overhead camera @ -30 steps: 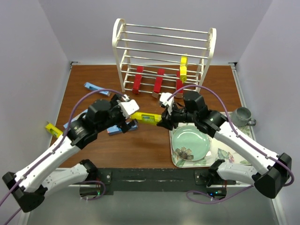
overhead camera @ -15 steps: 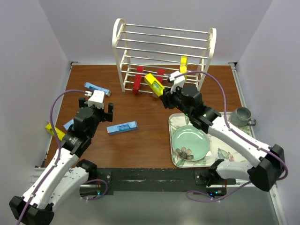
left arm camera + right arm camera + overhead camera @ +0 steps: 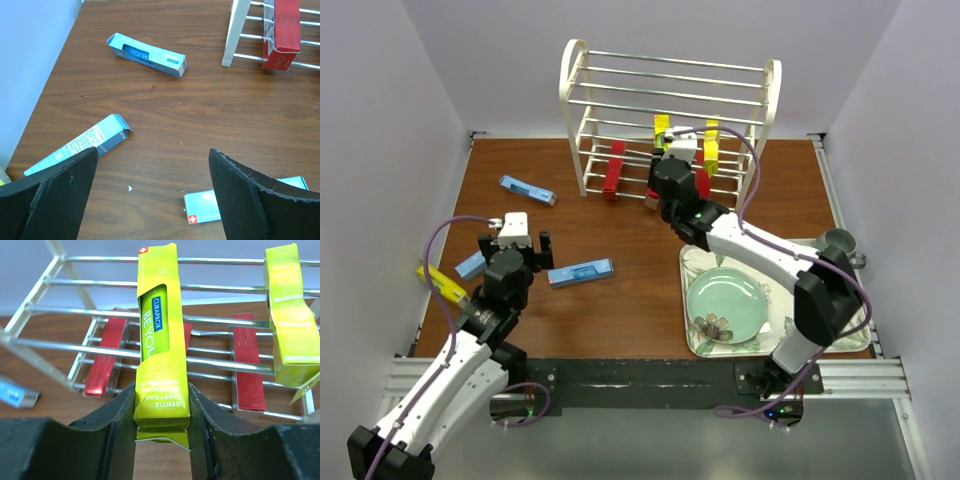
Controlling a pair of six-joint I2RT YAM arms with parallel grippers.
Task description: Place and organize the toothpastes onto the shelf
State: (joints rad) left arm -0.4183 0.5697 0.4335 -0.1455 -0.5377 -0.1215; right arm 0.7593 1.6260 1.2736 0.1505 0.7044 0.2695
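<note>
Right pincer (image 3: pixel 161 407) clamps a yellow toothpaste box (image 3: pixel 158 330) upright against the shelf (image 3: pixel 572 100) rungs — left pincer (image 3: pixel 152 185) gapes empty above the worktop (image 3: pixel 200 110), light-blue toothpaste boxes (image 3: pixel 147 54) lying beneath.

Top external: high and behind the arm bases at the bottom edge, looking down on the whole table (image 3: pixel 640 300), shelf (image 3: pixel 573 90) upper centre. Left wrist: low over the wood, facing forward-down past the left gripper (image 3: pixel 152 151); shares a light blue toothpaste (image 3: pixel 146 54) and the shelf's leg with top view. Right wrist: right gripper (image 3: pixel 161 387) in the foreground, very close to the shelf rungs, looking along the yellow toothpaste (image 3: pixel 159 340)
</note>
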